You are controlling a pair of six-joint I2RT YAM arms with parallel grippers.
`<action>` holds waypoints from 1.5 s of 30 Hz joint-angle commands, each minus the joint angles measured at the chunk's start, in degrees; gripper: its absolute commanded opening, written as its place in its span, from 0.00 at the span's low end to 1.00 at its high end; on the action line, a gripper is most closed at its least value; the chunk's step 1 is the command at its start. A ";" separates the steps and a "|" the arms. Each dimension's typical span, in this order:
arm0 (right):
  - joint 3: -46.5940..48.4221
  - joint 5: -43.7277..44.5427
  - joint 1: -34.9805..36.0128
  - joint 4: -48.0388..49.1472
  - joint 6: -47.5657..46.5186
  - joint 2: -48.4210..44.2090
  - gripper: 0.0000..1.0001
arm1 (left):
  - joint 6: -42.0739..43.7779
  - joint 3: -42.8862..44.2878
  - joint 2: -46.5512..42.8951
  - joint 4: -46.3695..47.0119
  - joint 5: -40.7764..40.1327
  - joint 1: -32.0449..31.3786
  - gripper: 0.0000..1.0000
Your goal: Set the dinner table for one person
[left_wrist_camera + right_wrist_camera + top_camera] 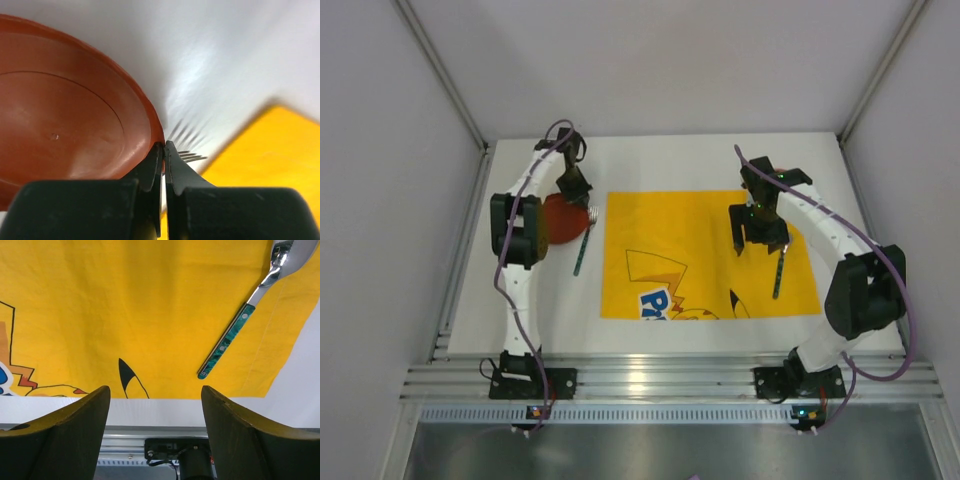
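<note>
A red plate [556, 222] lies on the white dinner table [700, 160], left of the yellow placemat [690, 230]. My left gripper [576, 190] is shut on the plate's right rim; in the left wrist view its jaws [164, 146] pinch the rim of the plate [65, 115]. A green-handled fork [582, 246] lies just right of the plate, its tines [192, 156] beside the jaws. My right gripper [757, 237] is open and empty above the placemat. A green-handled spoon [779, 270] lies on the placemat's right side and shows beyond the open right gripper [155, 390] in the right wrist view [240, 325].
Grey walls enclose the table on the left, back and right. An aluminium rail [660, 380] with both arm bases runs along the near edge. The placemat [125, 305] has a cartoon print near its front edge.
</note>
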 commanded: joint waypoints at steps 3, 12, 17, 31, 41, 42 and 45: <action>2.33 -1.65 -0.58 0.88 -0.38 -2.92 0.73 | 0.05 10.95 0.54 1.60 -0.42 -2.28 0.00; 3.12 4.65 -0.58 -1.66 5.66 -9.50 0.74 | 1.19 1.72 -15.73 0.72 -2.46 -15.78 0.00; 3.56 14.77 -2.33 -3.33 12.45 -14.43 0.93 | 0.32 1.37 -14.08 2.99 0.45 -27.06 0.00; -1.88 16.10 -3.65 -9.48 15.09 -24.80 1.00 | -1.18 16.40 1.92 7.30 2.55 -43.95 0.00; -4.78 17.77 -3.92 -11.68 14.83 -28.15 1.00 | 1.02 14.02 8.25 15.74 10.90 -47.64 0.23; -4.87 17.68 -3.92 -11.68 14.83 -28.24 1.00 | 0.85 14.02 8.34 15.57 11.08 -47.90 0.35; -5.49 17.68 -4.00 -11.51 14.92 -28.68 1.00 | 0.58 14.46 6.51 13.11 9.42 -47.82 0.42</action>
